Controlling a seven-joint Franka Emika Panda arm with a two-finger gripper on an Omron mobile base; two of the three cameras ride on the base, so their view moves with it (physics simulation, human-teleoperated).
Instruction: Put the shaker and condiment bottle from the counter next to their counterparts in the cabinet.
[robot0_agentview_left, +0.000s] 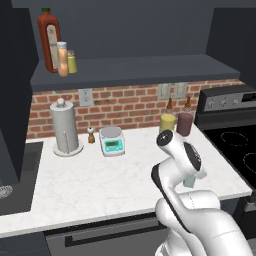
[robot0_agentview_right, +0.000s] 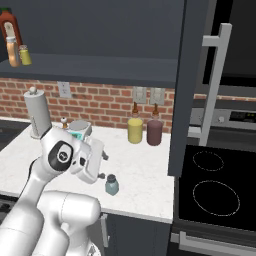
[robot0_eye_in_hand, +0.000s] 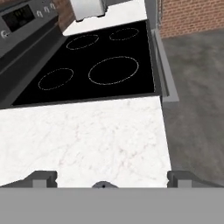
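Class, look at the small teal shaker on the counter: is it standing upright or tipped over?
Upright. In the right base view the shaker stands on its base on the counter, dark cap on top, near the front edge.

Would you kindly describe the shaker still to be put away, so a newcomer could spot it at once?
On the white marble counter, near its front edge beside the black stove, stands the shaker. It is a small pale teal jar with a dark cap, standing alone, well in front of the yellow and maroon bottles.

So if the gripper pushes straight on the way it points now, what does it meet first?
Probably the shaker, whose dark cap sits between the open gripper's fingertips, low in the hand view. Beyond it lies bare counter, then the stovetop; depth is unclear.
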